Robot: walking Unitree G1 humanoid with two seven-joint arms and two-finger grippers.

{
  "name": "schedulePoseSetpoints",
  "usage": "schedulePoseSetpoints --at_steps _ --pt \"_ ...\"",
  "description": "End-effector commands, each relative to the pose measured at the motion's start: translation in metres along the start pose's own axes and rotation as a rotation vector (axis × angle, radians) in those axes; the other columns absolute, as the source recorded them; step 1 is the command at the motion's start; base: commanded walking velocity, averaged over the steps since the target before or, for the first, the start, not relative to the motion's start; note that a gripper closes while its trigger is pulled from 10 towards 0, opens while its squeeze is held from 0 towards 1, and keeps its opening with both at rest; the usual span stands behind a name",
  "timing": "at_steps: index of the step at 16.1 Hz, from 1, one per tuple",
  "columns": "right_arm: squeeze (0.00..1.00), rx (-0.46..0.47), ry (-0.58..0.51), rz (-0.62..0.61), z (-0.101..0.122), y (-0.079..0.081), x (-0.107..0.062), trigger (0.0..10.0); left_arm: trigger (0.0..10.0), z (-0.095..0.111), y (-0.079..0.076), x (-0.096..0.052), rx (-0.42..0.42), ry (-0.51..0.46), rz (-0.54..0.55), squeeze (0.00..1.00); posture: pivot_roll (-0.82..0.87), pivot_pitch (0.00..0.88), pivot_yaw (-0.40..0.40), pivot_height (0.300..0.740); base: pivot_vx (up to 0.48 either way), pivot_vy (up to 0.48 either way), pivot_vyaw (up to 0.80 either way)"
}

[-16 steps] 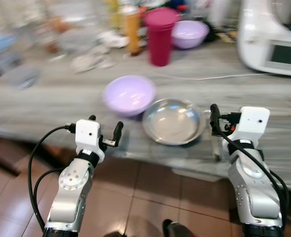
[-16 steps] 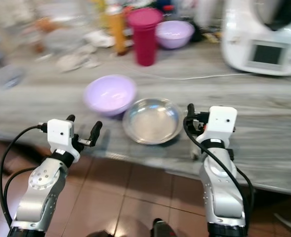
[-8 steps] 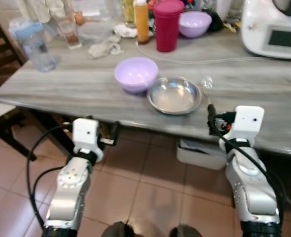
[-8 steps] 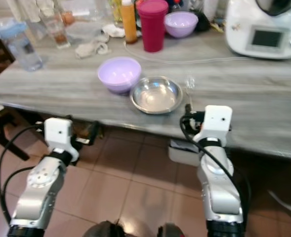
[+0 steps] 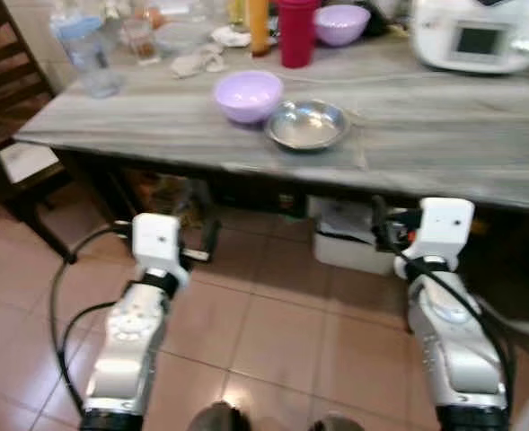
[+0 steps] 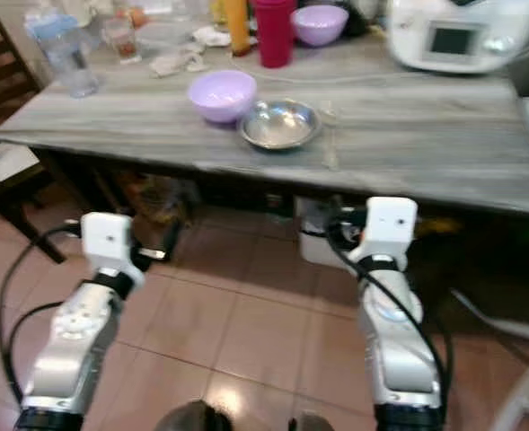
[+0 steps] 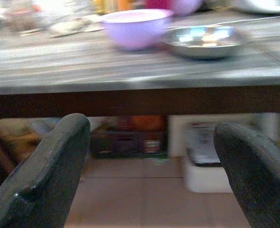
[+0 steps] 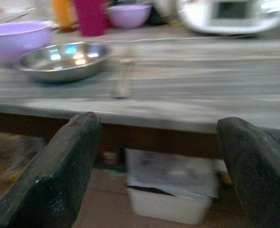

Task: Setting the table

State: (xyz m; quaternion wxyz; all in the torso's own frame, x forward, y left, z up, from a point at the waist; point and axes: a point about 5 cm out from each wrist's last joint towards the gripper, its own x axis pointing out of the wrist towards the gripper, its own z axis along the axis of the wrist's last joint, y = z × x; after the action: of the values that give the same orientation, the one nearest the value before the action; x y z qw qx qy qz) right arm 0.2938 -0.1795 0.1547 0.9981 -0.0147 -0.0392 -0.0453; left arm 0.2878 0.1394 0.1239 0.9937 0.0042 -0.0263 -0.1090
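Observation:
A lilac bowl (image 5: pixel 248 94) and a shallow steel bowl (image 5: pixel 307 125) sit side by side near the front edge of the grey wooden table (image 5: pixel 444 144). A slim utensil (image 8: pixel 123 78) lies just right of the steel bowl. Both arms are held out a little above tabletop height, well short of the table. My left gripper (image 5: pixel 197 237) is open and holds nothing; its wrist view looks under the table edge between its fingers (image 7: pixel 49 175). My right gripper (image 5: pixel 383 224) is open and holds nothing too, with its fingers (image 8: pixel 254 161) spread wide.
At the table's back stand a red tumbler (image 5: pixel 298 36), an orange bottle (image 5: pixel 259 25), a second lilac bowl (image 5: pixel 342 22) and a white appliance (image 5: pixel 478 36). A jar (image 5: pixel 89 58) stands at the left end. A dark chair (image 5: pixel 13 117) is at the left. A white box (image 5: pixel 349 241) sits under the table.
The camera has pulled back from the table, which now looks smaller and farther off. Both grippers now sit short of the table edge, and they stay open.

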Motion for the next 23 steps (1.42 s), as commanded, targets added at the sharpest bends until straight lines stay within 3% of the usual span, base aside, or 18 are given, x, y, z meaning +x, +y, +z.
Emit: schedulePoseSetpoints --at_steps 1,4,13,18,23 --pt "0.00 0.018 -0.009 0.015 0.0023 0.0039 -0.0005 10.0 10.0 -0.0019 0.0048 -0.0017 0.023 0.013 0.008 0.00 -0.19 0.119 0.068 0.740 -0.382 0.000 0.00" --pt "0.00 0.011 -0.014 0.022 0.0024 0.0046 -0.0010 10.0 10.0 -0.0022 0.0024 -0.0014 0.016 0.006 -0.014 0.00 -0.19 0.123 0.069 0.740 -0.370 0.000 0.00" --pt "0.00 0.013 -0.028 0.027 0.0008 0.0031 -0.0059 10.0 10.0 -0.0056 0.0005 -0.0075 -0.015 -0.021 -0.043 0.00 -0.19 0.120 0.071 0.740 0.000 0.000 -0.07" --pt "0.00 0.016 -0.033 0.035 0.0009 0.0060 -0.0059 10.0 10.0 -0.0045 -0.0027 -0.0068 -0.039 -0.027 -0.061 0.00 -0.19 0.125 0.074 0.740 0.000 -0.330 -0.59" --pt "0.00 0.018 -0.031 0.030 -0.0002 0.0069 -0.0072 10.0 10.0 -0.0028 -0.0046 -0.0058 -0.047 -0.029 -0.077 0.00 -0.19 0.127 0.084 0.740 0.000 -0.480 0.00"
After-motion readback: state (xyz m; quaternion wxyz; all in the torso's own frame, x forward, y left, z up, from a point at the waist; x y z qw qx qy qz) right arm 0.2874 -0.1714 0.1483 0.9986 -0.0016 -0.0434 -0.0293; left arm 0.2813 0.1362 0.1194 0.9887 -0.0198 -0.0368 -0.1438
